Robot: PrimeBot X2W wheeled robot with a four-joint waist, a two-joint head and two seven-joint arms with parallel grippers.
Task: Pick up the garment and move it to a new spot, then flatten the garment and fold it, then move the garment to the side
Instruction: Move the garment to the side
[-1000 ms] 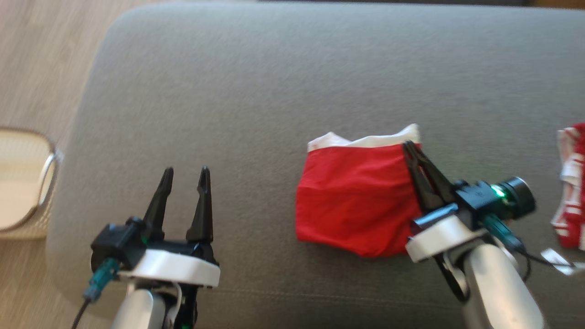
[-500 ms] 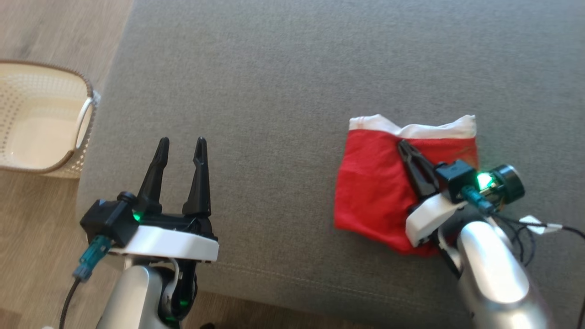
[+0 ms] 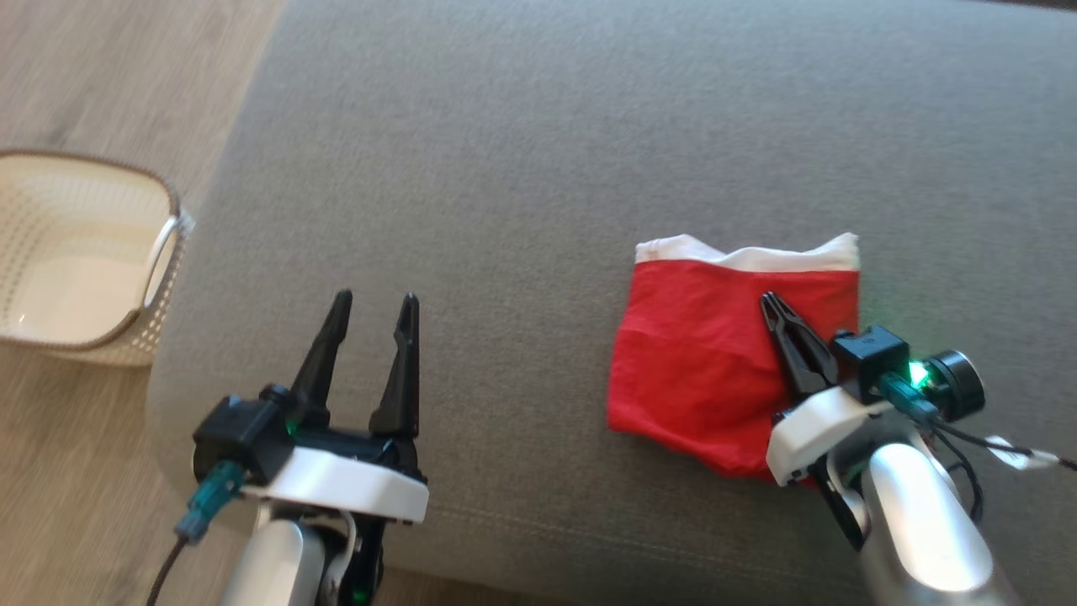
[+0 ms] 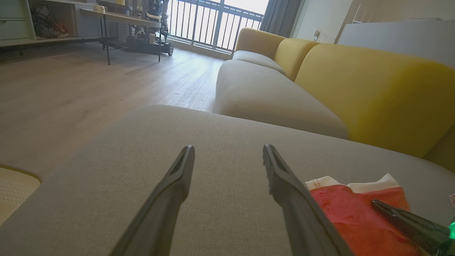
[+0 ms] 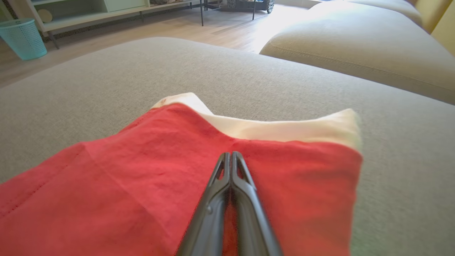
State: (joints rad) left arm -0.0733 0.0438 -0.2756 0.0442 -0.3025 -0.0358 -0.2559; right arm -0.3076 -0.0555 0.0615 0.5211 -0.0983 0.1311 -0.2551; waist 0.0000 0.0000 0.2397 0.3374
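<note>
Now you see your right gripper (image 3: 770,303), fingers pressed together, over the red garment (image 3: 698,370) on the grey cushion (image 3: 538,151); your left gripper (image 3: 375,301) stands spread, empty.

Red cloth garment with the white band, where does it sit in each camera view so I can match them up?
Head view: red cloth garment, right of centre on the grey sofa cushion.
Left wrist view: the garment in the lower right corner.
Right wrist view: the garment, lower centre and left.
Shared landmark: the shut right gripper, lying on the red cloth in all three.
</note>
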